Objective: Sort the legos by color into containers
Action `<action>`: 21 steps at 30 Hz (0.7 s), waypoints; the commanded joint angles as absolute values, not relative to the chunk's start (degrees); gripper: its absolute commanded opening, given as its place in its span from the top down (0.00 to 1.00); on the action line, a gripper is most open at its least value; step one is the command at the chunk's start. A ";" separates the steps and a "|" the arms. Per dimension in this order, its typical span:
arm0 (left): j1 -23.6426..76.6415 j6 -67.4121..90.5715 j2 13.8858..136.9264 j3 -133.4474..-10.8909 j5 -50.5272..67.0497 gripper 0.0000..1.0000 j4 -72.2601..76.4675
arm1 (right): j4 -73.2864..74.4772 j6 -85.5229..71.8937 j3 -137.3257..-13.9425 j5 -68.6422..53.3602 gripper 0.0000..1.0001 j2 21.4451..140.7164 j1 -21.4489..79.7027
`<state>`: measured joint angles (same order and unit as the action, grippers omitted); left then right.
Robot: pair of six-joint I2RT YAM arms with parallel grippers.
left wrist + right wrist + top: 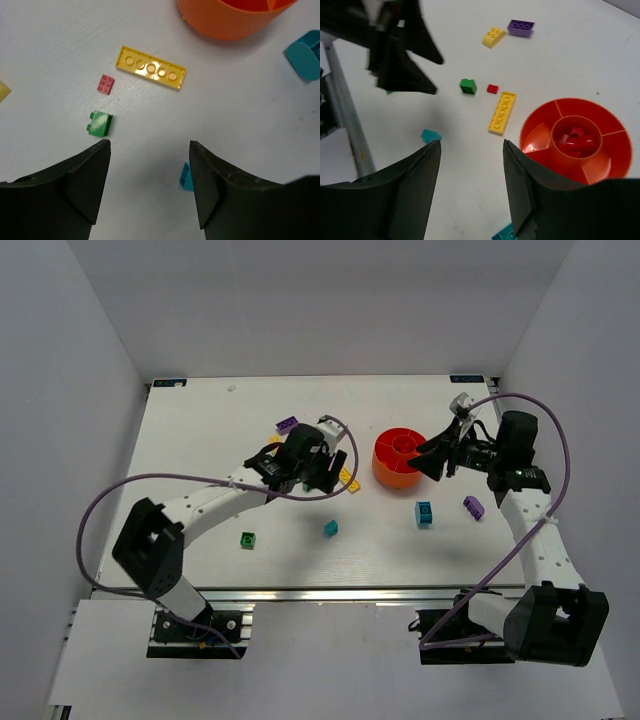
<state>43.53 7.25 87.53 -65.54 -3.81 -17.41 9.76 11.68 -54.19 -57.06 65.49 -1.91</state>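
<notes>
Barely started, I'd say: only red pieces (572,139) sit in the centre cup of the divided orange bowl (540,145), while the yellow plate (150,68), red brick (105,84), green brick (100,123) and others lie loose on the tabletop (240,110); left hand (148,145) and right hand (471,144) both gape wide, empty

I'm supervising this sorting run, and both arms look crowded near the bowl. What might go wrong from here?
1. The green brick and small red brick lie close together ahead of the open left hand; grasping one may knock the other.
2. The open right hand hangs close to the orange bowl, which a careless move might shove.
</notes>
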 commanded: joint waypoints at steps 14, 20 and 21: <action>36.48 -4.92 107.22 -80.50 4.83 0.34 -21.97 | 21.88 24.08 -55.81 -71.10 0.42 61.08 -5.89; 35.42 -6.50 112.76 -85.60 5.18 0.35 -23.37 | 21.71 24.43 -55.46 -71.37 0.42 60.12 -6.06; 35.42 -6.76 113.37 -86.13 5.36 0.35 -23.64 | 21.71 24.43 -55.37 -71.45 0.42 60.03 -6.06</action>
<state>35.68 -4.86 112.92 -83.24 3.33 -22.55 21.37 23.22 -54.52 -69.54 61.19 -5.67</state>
